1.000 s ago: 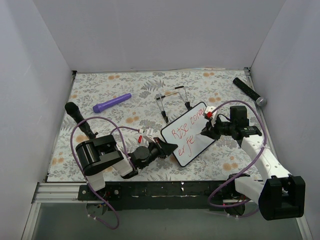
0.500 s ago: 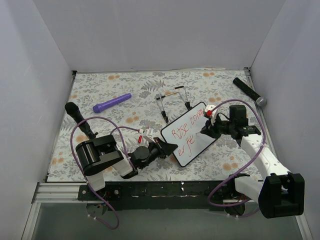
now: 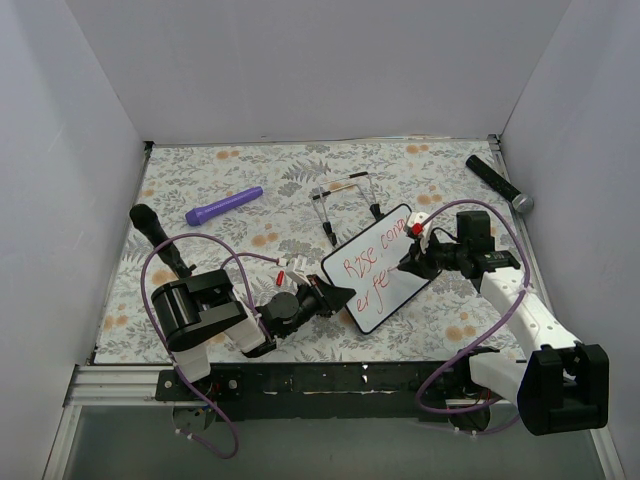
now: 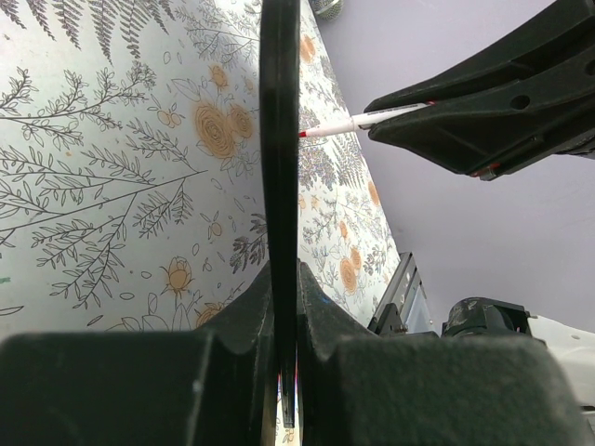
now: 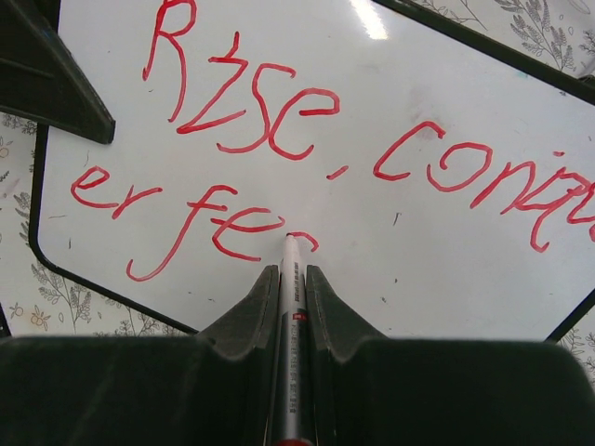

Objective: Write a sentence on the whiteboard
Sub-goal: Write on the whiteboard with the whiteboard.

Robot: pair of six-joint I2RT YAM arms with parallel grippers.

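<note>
The whiteboard (image 3: 382,268) is held tilted above the table; my left gripper (image 3: 333,297) is shut on its lower left edge, seen edge-on in the left wrist view (image 4: 280,167). The sentence (image 5: 307,139) in red reads "Rise. conqu" with "er fe" below. My right gripper (image 3: 412,256) is shut on the marker pen (image 5: 292,307), whose tip touches the board just right of "fe", at the start of a small red curve. The pen also shows in the left wrist view (image 4: 349,122).
A thin black wire stand (image 3: 345,200) sits behind the board. A purple cylinder (image 3: 223,206) lies at back left, a black microphone (image 3: 497,183) at back right, and another black handle (image 3: 157,237) at the left. The floral cloth (image 3: 250,240) covers the table.
The right gripper has shifted the pen slightly along the second line; a new small stroke has appeared after "fe". The left gripper and board stay still.
</note>
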